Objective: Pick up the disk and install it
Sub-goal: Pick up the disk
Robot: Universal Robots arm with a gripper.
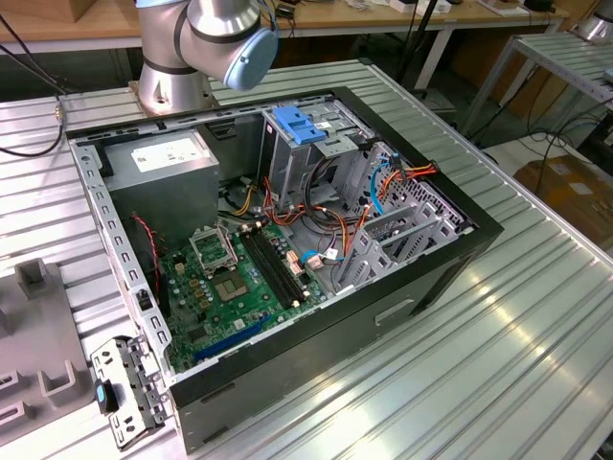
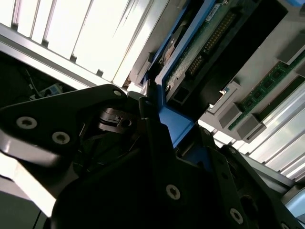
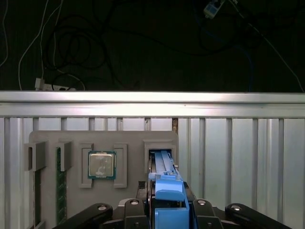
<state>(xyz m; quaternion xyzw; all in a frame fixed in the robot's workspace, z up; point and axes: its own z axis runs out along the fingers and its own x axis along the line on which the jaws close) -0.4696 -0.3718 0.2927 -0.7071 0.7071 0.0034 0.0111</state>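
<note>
The disk (image 3: pixel 163 168), a dark drive in a bright blue carrier, stands on edge in a slot of the grey parts tray (image 3: pixel 71 138). My gripper (image 3: pixel 164 193) is shut on its blue end, one black finger on each side. In the second wrist view the disk (image 2: pixel 209 43) shows its green circuit board and connector pins, with the blue frame pressed against a finger (image 2: pixel 152 129) of the gripper (image 2: pixel 159 119). The open computer case (image 1: pixel 412 278) lies on the metal table in the exterior view.
The tray also holds a processor chip (image 3: pixel 101 165) and a memory stick (image 3: pixel 59 186). Inside the case are a light-blue bracket (image 1: pixel 302 125) on the drive cage, a grey power supply (image 1: pixel 163 158), a green motherboard (image 1: pixel 230 278) and loose cables (image 1: pixel 402 177). The arm's base (image 1: pixel 211 38) stands behind the case.
</note>
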